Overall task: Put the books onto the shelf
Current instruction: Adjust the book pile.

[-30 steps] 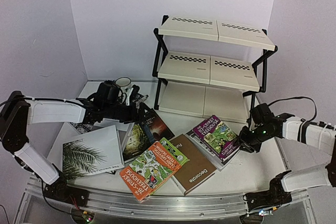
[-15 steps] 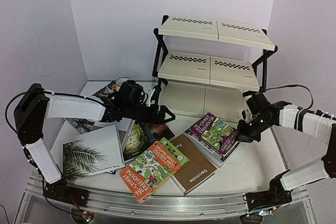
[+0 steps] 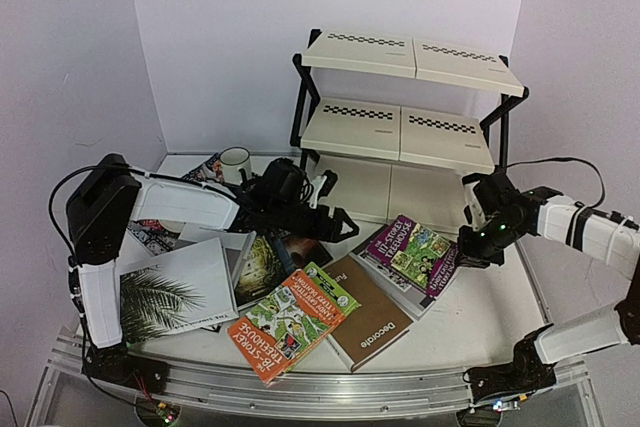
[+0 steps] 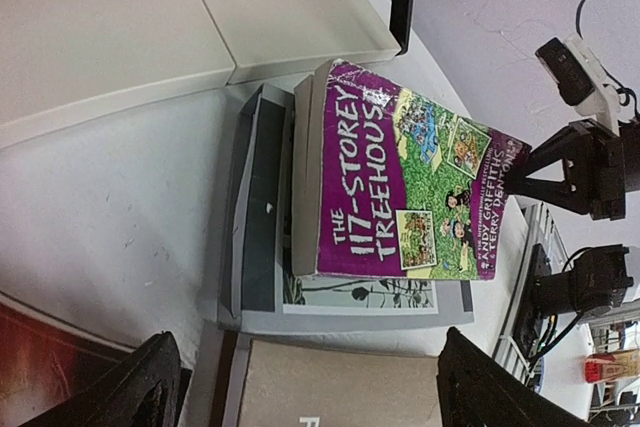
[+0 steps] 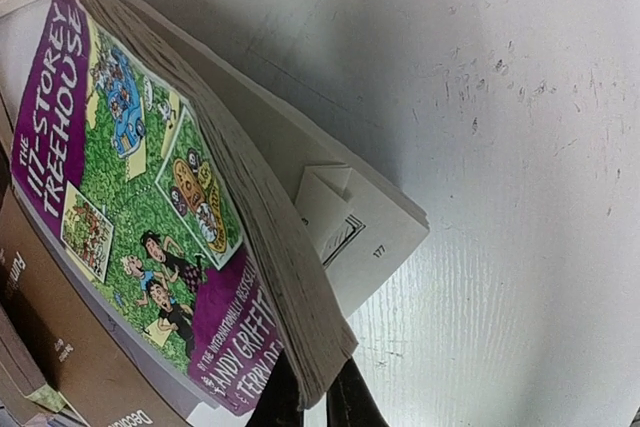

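Right gripper (image 5: 312, 402) pinches a corner of the purple paperback (image 4: 400, 187), "THE 117-STOREY TREEHOUSE" by "ANDY GRIFFITHS & TERRY DENTON", its cover edge raised, page "177" showing; the book rests on a grey book (image 4: 255, 217) before the shelf (image 3: 400, 127). Left gripper (image 3: 335, 202), jaws spread, faces it. Brown book (image 3: 375, 327) reads "Decorate"

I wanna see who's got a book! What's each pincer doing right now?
Left pincer: open, holding nothing.
Right pincer: closed on the corner of the purple Treehouse book.
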Controlling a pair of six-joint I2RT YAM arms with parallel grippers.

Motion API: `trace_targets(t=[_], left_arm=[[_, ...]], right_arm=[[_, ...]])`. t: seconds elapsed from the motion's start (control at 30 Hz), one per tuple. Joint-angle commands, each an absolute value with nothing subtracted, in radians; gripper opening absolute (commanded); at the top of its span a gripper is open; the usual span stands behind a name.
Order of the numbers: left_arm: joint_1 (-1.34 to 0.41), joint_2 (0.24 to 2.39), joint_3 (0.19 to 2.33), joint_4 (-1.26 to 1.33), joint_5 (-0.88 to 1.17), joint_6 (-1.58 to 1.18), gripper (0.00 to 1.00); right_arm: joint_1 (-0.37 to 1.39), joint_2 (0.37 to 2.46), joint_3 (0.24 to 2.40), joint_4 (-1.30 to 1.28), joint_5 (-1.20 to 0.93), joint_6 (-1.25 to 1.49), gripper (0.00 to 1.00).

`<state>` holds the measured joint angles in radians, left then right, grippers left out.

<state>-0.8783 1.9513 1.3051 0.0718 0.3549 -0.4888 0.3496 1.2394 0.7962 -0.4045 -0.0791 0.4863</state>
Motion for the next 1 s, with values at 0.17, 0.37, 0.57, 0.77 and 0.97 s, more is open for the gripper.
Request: trace_targets(t=[0.17, 0.37, 0.57, 0.77, 0.97], left_arm=[[-0.908, 2.044, 1.449, 0.091, 0.367, -0.451, 0.83], [-0.919, 2.105, 1.512, 0.085, 0.375, -0.445, 0.78], [-0.928, 2.177, 1.585, 0.074, 0.396, -0.453, 0.74], [-0.933, 2.236, 1.648, 0.048, 0.413, -0.461, 0.66], [-0.938, 2.262, 1.676, 0.024, 0.441, -0.471, 0.55]], right_arm=[[0.354, 1.161, 0.805, -0.508, 0.015, 0.514, 0.54], [0.355, 1.086, 0.723, -0.452, -0.059, 0.612, 0.65], [0.356, 1.073, 0.645, -0.363, -0.144, 0.687, 0.65], [0.355, 1.089, 0.605, -0.274, -0.199, 0.742, 0.62], [0.355, 1.118, 0.602, -0.236, -0.211, 0.761, 0.6]])
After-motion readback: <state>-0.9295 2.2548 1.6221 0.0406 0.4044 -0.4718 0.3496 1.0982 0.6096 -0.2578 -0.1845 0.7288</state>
